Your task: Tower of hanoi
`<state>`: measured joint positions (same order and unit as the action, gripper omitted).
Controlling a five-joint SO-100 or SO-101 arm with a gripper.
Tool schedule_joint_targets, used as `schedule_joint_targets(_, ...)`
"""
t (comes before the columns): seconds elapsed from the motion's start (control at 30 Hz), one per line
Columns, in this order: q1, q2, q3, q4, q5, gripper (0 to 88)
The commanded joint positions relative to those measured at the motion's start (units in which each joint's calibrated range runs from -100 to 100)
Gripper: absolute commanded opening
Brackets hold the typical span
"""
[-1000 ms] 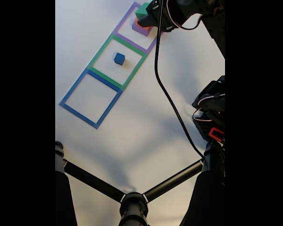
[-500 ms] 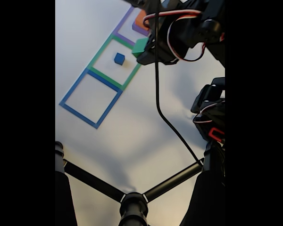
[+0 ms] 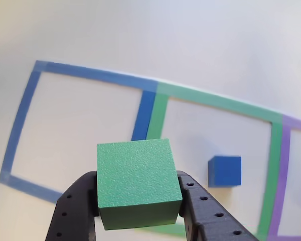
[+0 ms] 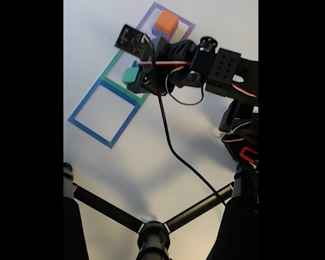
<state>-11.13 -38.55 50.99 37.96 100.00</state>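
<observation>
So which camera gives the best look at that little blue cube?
The other view: the blue cube sits unobstructed inside the green taped square, right of the held green block. In the fixed view the arm covers that spot.

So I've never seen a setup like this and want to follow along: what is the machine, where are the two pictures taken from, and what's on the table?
It is a small robot arm on a white table. The fixed view looks from a camera standing apart from the arm; the other view looks close past the gripper. That gripper is shut on a green block, held up over three taped square outlines: blue, green and purple. A small blue cube sits in the green outline. In the fixed view an orange block sits on a purple block in the purple outline.
</observation>
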Motion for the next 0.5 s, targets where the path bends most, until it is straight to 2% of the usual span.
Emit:
schedule_joint_targets(0.0,-1.1,2.8,5.7,-19.1,0.0,7.4)
schedule_joint_targets(0.2,-2.4,13.2,10.7,-38.7,0.0,7.5)
schedule_joint_targets(0.47,-4.8,25.2,9.8,-51.9,0.0,7.6)
